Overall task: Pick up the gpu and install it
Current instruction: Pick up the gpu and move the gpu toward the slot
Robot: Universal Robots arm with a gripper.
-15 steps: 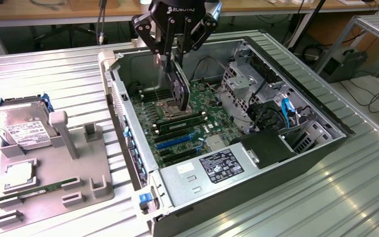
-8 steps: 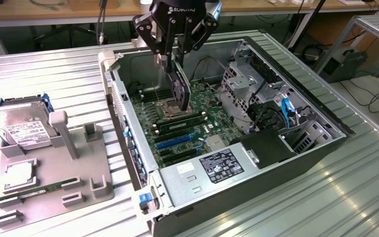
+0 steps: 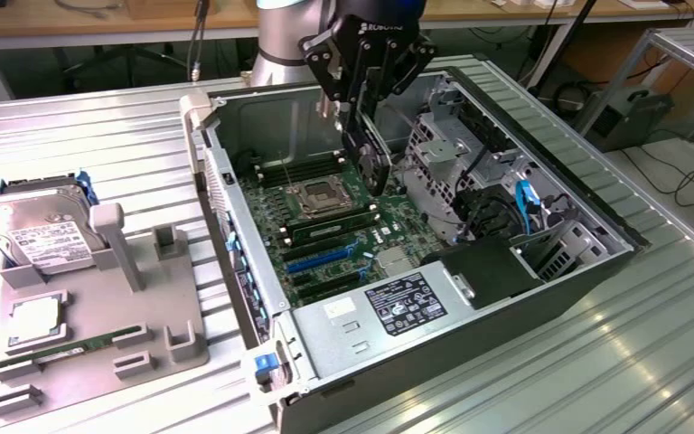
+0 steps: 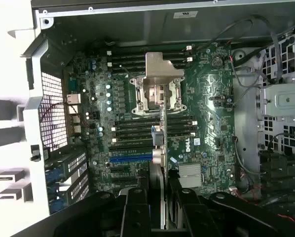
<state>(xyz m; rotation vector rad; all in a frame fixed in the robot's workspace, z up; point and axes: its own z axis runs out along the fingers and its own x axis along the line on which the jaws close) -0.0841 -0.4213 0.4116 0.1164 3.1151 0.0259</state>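
My gripper (image 3: 365, 113) is shut on the gpu (image 3: 375, 161). The card hangs edge-on below the fingers, over the open computer case (image 3: 588, 271). It sits well above the motherboard (image 3: 341, 226), beside the CPU socket (image 3: 321, 194), and is not seated. In the wrist view the gpu (image 4: 160, 143) runs as a thin edge out from between the black fingers (image 4: 136, 210). Its silver end bracket (image 4: 163, 66) is at the far end, over the CPU socket (image 4: 156, 96). The blue expansion slots (image 3: 323, 260) (image 4: 130, 159) lie off to one side of the card.
At the exterior view's left, a grey fixture tray (image 3: 142, 344) carries a silver hard drive (image 3: 33, 231), a CPU chip (image 3: 36, 318) and a green RAM stick (image 3: 70, 348). Inside the case are a power supply (image 3: 407, 303), a drive cage (image 3: 444, 154) and loose cables (image 3: 528, 203).
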